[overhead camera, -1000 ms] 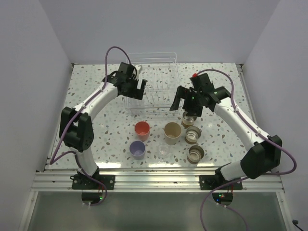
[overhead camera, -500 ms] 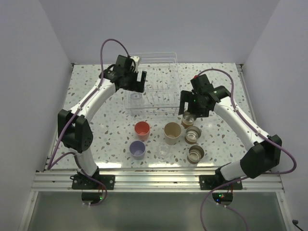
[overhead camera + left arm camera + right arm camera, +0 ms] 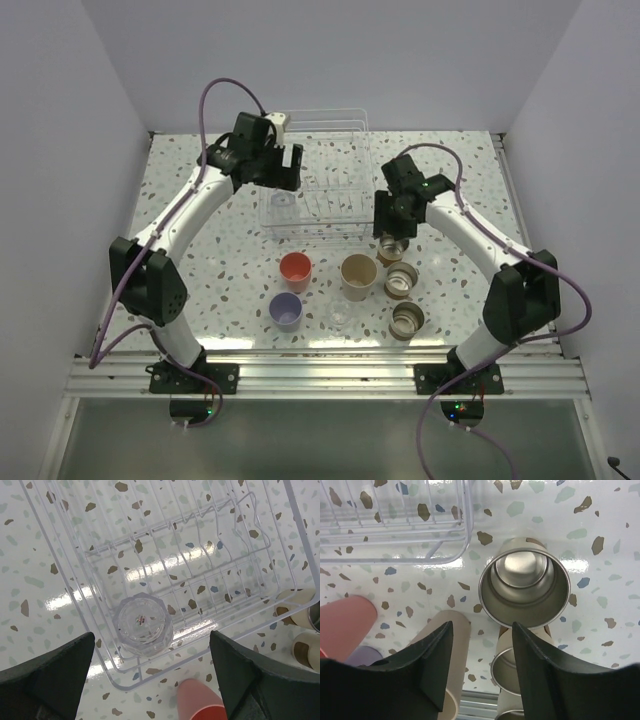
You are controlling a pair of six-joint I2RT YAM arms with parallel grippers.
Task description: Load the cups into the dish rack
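Note:
The white wire dish rack (image 3: 330, 195) stands at the back middle, with one clear glass cup (image 3: 142, 623) upside down in its near left corner. My left gripper (image 3: 152, 680) hovers open above that corner, holding nothing. In front of the rack stand a coral-red cup (image 3: 295, 268), a lavender cup (image 3: 286, 310), a larger beige cup (image 3: 358, 273), a second clear glass (image 3: 340, 315) and three tan cups. My right gripper (image 3: 482, 655) is over the tan cup nearest the rack (image 3: 524, 589), its jaws partly apart with nothing between them.
The two other tan cups (image 3: 401, 281) (image 3: 407, 319) stand close in front of the one under my right gripper. The beige cup (image 3: 452, 630) is just left of the right fingers. The rack's corner (image 3: 455, 555) lies close behind.
My right gripper has swung in over the tan cup nearest the rack and narrowed its jaws. My left gripper has drawn back from the rack's left corner, where the glass cup stays.

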